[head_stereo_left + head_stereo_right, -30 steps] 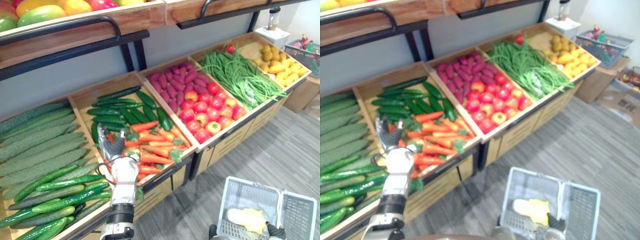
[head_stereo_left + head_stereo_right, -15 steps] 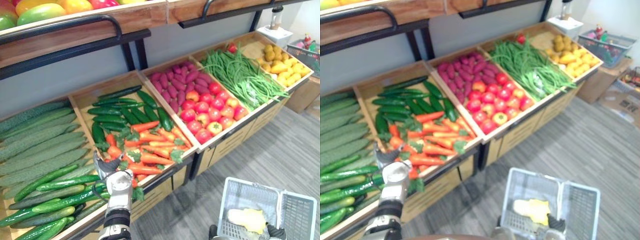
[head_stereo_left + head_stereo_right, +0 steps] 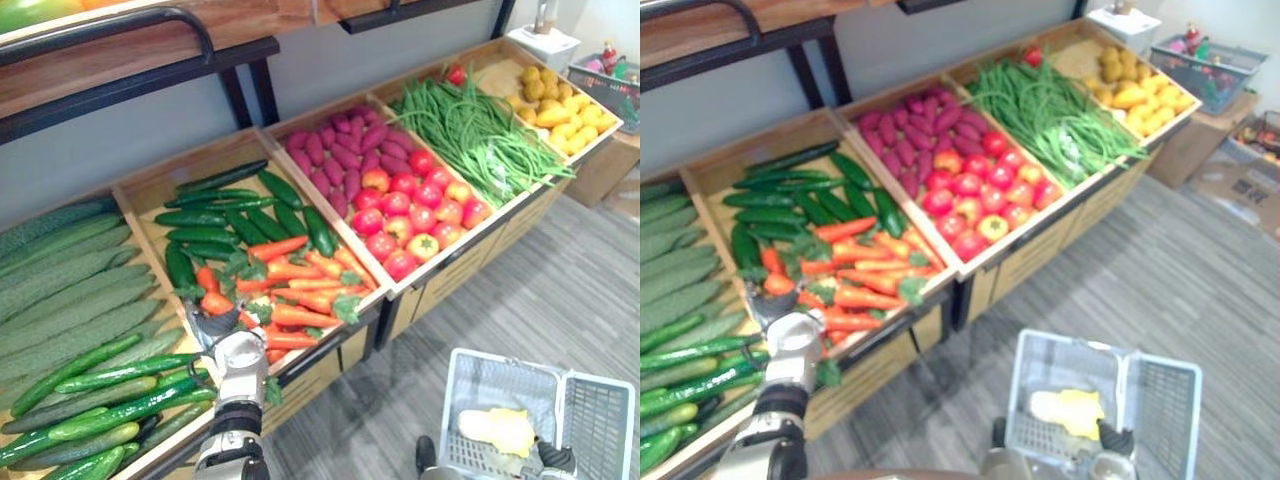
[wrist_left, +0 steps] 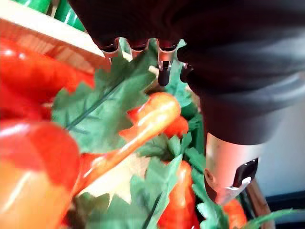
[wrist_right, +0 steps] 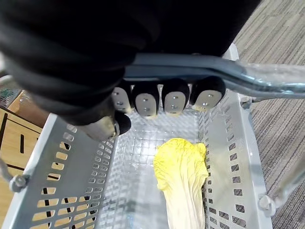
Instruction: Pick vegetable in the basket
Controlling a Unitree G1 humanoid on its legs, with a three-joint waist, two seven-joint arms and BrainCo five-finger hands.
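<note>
Reach step: left hand (image 3: 238, 352) hovers spread over a carrot (image 4: 155, 114) in the crate (image 3: 185, 168), pinching nothing, while right hand (image 5: 145, 100) curls round the handle (image 5: 190, 67) of the basket (image 5: 62, 167); next it likely needs to close on that carrot.

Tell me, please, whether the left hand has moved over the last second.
Yes. Against the carrot crate, the left hand has come down lower toward the carrots.
</note>
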